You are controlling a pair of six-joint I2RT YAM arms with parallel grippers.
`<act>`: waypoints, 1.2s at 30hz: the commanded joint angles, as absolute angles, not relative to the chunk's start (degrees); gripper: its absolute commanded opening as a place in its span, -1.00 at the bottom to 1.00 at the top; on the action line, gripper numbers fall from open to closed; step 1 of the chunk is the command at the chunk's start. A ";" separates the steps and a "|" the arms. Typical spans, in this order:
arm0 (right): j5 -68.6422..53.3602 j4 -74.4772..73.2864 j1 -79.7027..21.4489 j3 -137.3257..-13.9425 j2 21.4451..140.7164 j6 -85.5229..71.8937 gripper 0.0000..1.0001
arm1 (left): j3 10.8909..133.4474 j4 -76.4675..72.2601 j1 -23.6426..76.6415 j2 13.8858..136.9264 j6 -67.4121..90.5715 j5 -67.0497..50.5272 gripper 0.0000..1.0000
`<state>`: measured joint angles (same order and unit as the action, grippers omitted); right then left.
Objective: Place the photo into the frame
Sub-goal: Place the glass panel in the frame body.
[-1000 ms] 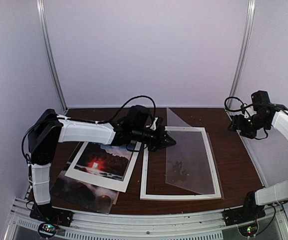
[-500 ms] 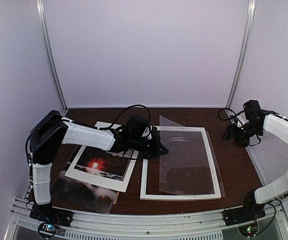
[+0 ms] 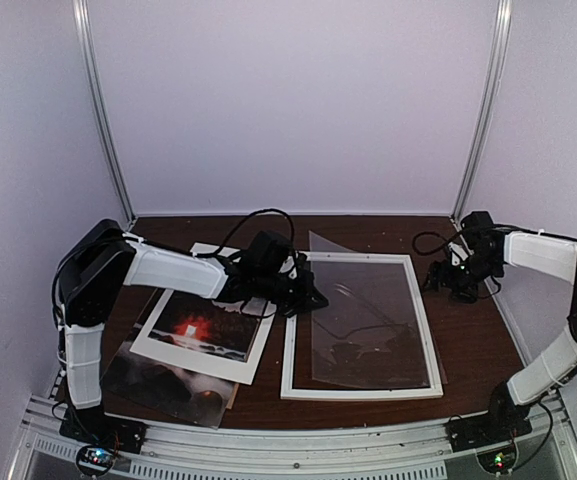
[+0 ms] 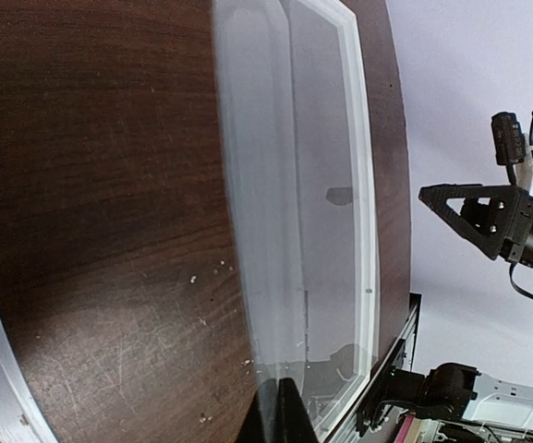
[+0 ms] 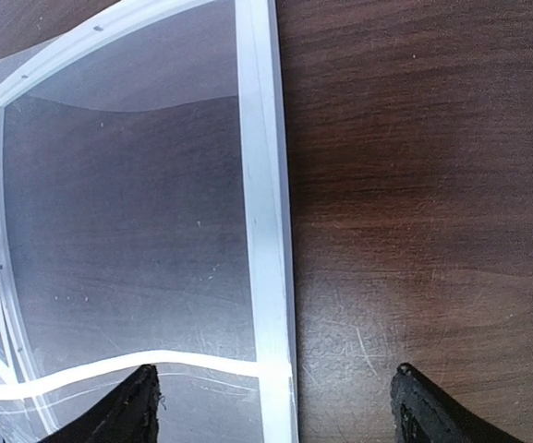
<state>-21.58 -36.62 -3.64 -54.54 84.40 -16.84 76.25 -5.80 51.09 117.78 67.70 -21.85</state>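
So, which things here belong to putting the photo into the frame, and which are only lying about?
For the job: photo, frame, clear sheet held by the left tool.
Lying about: white card mat, resting on the photo.

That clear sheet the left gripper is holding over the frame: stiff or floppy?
Probably floppy: the clear sheet bows, its edge wavy in the right wrist view. Likely light, since the left gripper holds it by one edge. Its glossy surface may slip on the frame.
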 commanded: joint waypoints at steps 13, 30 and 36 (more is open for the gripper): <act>-19.60 -34.45 -4.39 -53.45 85.86 -16.50 0.99 | 78.34 -3.59 49.68 118.74 63.23 -23.39 -1.00; -19.76 -34.19 -4.74 -53.36 86.42 -16.56 0.99 | 79.27 -2.29 49.19 119.49 62.05 -24.35 -1.00; -19.62 -34.10 -4.81 -53.23 86.53 -16.52 0.99 | 79.02 -2.11 49.20 119.20 61.98 -24.11 -1.00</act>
